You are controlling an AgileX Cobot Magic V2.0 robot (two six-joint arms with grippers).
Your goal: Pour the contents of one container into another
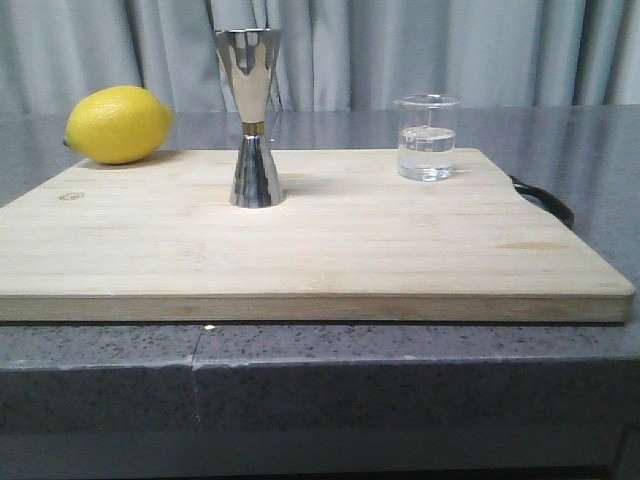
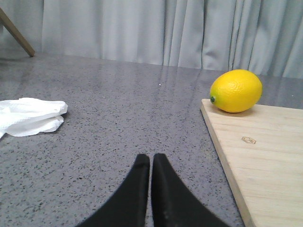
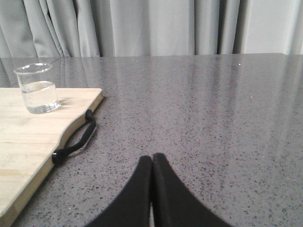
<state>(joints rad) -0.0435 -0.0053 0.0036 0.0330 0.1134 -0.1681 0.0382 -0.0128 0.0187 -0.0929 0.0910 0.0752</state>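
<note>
- A wide grey speckled stone countertop (image 1: 100, 350) carries everything; grey pleated curtains (image 1: 400, 50) hang behind it.
- A pale rectangular wooden cutting board (image 1: 330, 240) lies flat on the countertop, with a black strap handle (image 1: 545, 198) at its right end; the same handle (image 3: 75, 142) shows in the right wrist view.
- The left arm's black gripper (image 2: 150, 163) sits low over bare countertop to the left of the board, its two fingers pressed together at the tips with nothing between them.
- The right arm's black gripper (image 3: 152, 163) sits low over bare countertop to the right of the board, its fingers likewise pressed tip to tip and holding nothing.
- A crumpled white paper towel (image 2: 28, 116) lies on the countertop, well apart from the board on its left side.
- A yellow oval lemon (image 1: 118, 124) rests at the board's far left corner.
- The tall shiny steel hourglass jigger (image 1: 250, 115) with a gold-toned waist stands upright on the board, left of centre, its larger cone on top.
- The small clear glass beaker (image 1: 427, 138) stands upright near the board's far right corner, well apart from the jigger, roughly half full of clear liquid; neither gripper touches it.
</note>
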